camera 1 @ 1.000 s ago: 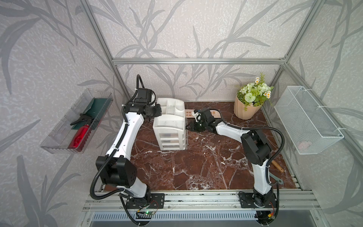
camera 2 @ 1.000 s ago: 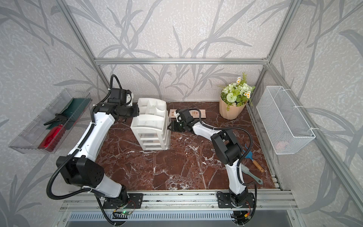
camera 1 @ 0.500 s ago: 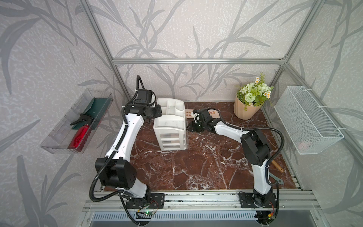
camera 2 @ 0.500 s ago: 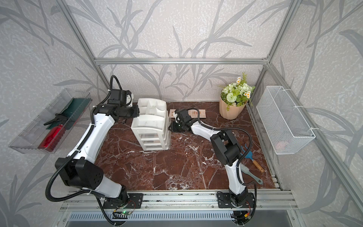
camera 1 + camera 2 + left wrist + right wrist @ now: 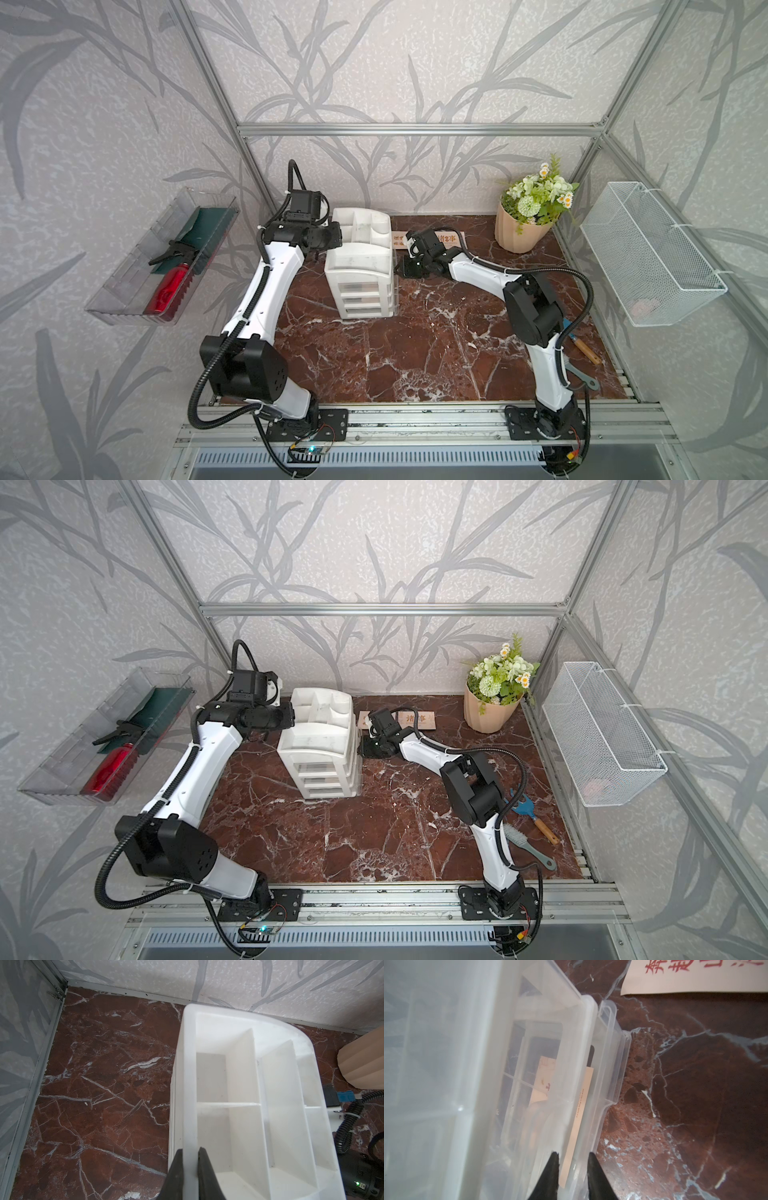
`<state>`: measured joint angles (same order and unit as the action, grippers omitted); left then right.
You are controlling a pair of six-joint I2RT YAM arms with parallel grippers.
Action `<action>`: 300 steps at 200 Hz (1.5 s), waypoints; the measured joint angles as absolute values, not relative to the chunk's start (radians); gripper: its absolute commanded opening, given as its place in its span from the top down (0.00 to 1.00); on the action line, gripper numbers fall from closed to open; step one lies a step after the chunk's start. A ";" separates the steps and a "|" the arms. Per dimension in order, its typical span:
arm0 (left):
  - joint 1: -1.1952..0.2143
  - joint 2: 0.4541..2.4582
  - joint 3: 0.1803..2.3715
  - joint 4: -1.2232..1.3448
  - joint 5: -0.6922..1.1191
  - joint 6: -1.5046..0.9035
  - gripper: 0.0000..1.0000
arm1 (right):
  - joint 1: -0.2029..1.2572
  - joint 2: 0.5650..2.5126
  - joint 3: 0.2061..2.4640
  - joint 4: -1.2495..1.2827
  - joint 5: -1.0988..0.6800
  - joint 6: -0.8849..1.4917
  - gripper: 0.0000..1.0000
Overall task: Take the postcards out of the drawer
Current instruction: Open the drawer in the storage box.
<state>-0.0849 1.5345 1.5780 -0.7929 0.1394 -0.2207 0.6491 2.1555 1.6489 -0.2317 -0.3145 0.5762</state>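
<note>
One postcard and the drawer wall are sitting between the parted fingers of the right hand, which may pinch both; the left hand is clamping the organizer.

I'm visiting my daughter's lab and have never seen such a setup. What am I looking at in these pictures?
Two white robot arms, the left arm and right arm, stand at the front of a marble-patterned table. Both top views look down on everything; the other two come from cameras on the wrists. In the middle stands a white drawer organizer. The left gripper is shut on its top rim. The right gripper reaches into a clear drawer pulled out at the organizer's side, jaws apart around the edge of a postcard, not yet clamped. Another postcard lies on the table behind it. A flower pot and brushes sit to the right.
</note>
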 measured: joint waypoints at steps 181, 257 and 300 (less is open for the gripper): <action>-0.084 1.520 1.555 -0.765 0.150 -0.228 0.88 | 0.661 2.174 1.655 -0.240 -0.236 0.598 0.77; -0.084 1.520 1.555 -0.765 0.151 -0.228 0.88 | 0.659 2.184 1.670 -0.272 -0.242 0.601 0.78; -0.084 1.520 1.555 -0.764 0.152 -0.228 0.88 | 0.672 2.222 1.760 -0.350 -0.223 0.601 0.79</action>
